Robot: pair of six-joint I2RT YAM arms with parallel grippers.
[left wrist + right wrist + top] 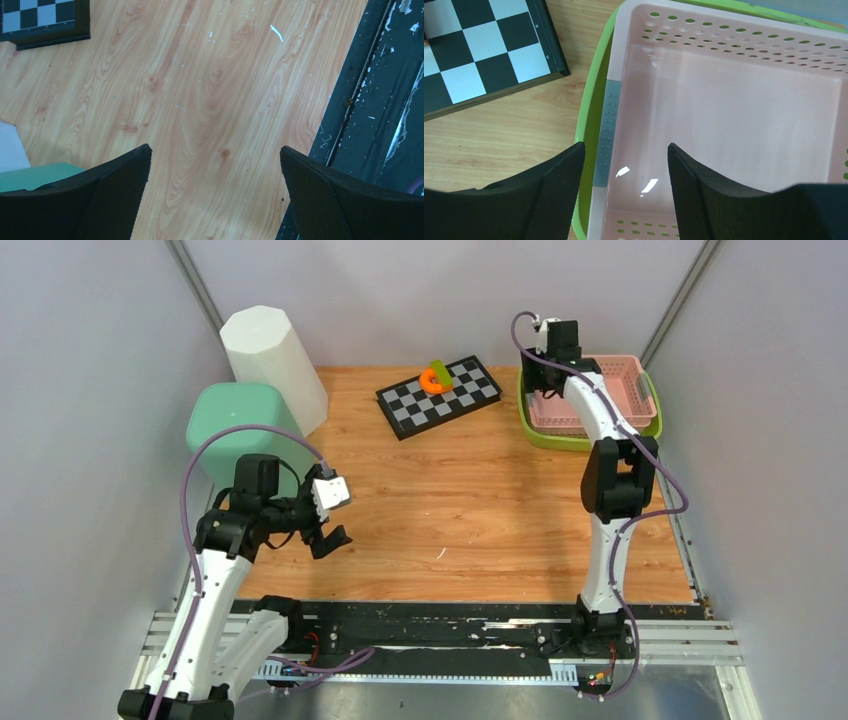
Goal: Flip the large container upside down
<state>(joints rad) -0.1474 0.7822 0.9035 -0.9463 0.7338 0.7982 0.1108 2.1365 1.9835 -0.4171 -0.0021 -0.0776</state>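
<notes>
Wood-grain table [450, 510] is filling the middle of the top view. A black strip [450, 615] is running along its lower edge, and plain grey walls [90, 390] are closing it in on three sides. The only writing is sitting in the upper left of the right wrist view: tiny marks on the dark border of the board [489, 50], one looking like a 9.

The green tub [560, 443] is sitting open side up at the upper right of the top view, with a pink basket [628, 368] nesting inside it. The right gripper [624, 147] is hanging over their left side with its jaws standing partly apart and clamping nothing. The basket's wall, with its grey dotted strip [608, 130], is lying between the fingers. The tub's rim is running right at the left finger's edge, and I cannot tell whether the two are touching. In the top view the wrist is hiding those fingers.

The left gripper [215, 147] is hovering at the lower left of the top view, jaws spread wide over bare wood and holding nothing.

At the upper left, a white bin [275, 360] and a teal bin [235, 425] are standing side by side with their closed ends up. The left arm is covering the teal one's lower part. The board is lying at the upper centre, carrying an orange piece [433, 381] with a green bit on it, too small to make out. The arm and the basket are cutting off much of the tub.
</notes>
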